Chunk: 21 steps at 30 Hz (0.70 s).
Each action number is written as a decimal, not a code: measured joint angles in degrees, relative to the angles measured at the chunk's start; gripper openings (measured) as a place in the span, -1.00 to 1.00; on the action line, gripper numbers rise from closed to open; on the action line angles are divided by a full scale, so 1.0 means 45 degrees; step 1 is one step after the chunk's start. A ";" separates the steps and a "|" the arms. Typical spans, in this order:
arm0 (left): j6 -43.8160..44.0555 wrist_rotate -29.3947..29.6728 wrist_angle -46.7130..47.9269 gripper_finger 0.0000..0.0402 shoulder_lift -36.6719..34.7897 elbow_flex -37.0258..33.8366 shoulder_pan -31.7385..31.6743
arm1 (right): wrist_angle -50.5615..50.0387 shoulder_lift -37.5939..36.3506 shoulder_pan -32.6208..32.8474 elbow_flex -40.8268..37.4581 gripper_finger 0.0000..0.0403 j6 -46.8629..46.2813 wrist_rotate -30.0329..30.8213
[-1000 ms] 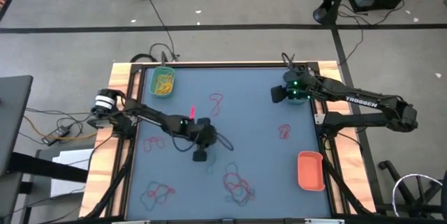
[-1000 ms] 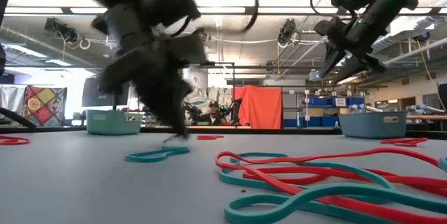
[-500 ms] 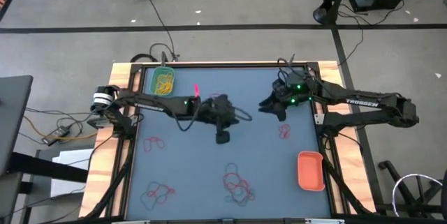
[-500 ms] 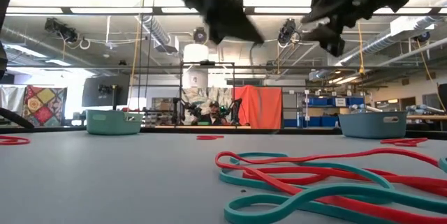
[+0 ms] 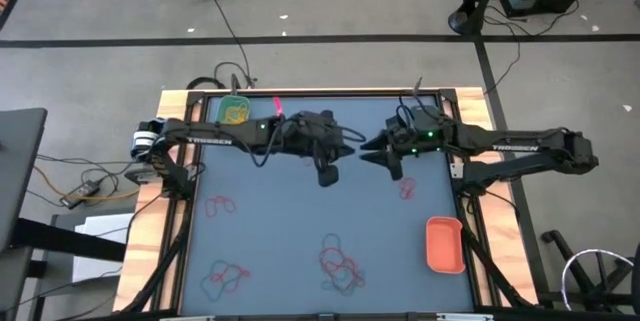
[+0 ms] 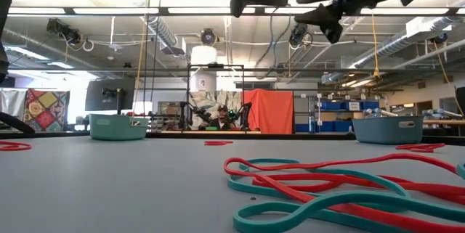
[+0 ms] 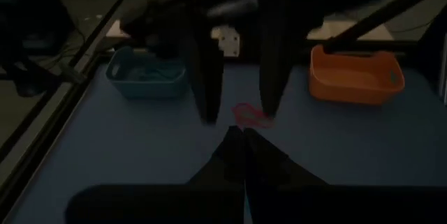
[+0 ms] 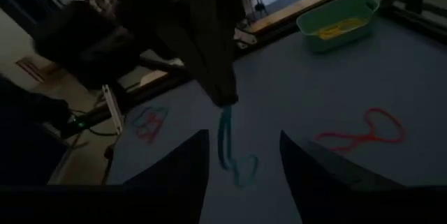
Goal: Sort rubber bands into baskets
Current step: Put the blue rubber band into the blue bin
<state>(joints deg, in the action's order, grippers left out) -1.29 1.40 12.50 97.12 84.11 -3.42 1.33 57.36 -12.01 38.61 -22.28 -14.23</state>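
My left gripper (image 5: 328,177) hangs high over the middle of the blue mat, shut on a teal rubber band (image 8: 229,140). My right gripper (image 5: 378,158) stands open just to its right, facing it. In the right wrist view its two fingers frame the band's lower loop without touching. The green basket (image 5: 235,111), with yellow bands in it, sits at the far left corner. The orange basket (image 5: 445,243) sits near the right edge. The teal basket (image 7: 147,77) is under my right arm. Red and teal bands (image 5: 340,266) lie in a tangle on the mat near the front. My left gripper pinches the teal band's upper end (image 8: 225,107) between its shut fingertips. The fingers slant down and toward the table's right. The band hangs slack below them as a long narrow loop, with its lower end (image 8: 244,172) at the bottom.
Loose red bands lie on the mat at the right (image 5: 408,189), at the left (image 5: 220,206) and at the near left corner (image 5: 225,279). Wooden rails and black frame bars (image 5: 175,161) border the mat. In the low view a person sits far behind the table.
My left gripper, still shut, has risen from the mat and gone toward the far edge and the right. The teal band has come off the table with it. My right gripper has swung from over the teal basket toward the table's middle and tipped from pointing down to nearly level.
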 joint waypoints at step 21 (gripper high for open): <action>0.2800 -0.0466 0.0647 -0.76 -0.0024 0.0171 -0.0612 | 0.1688 0.1592 0.0275 0.0000 -0.96 -0.1464 0.1292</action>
<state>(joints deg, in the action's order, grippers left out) 11.31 -0.70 15.41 97.01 84.88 -6.17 8.93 64.52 -10.77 38.61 -28.87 -8.42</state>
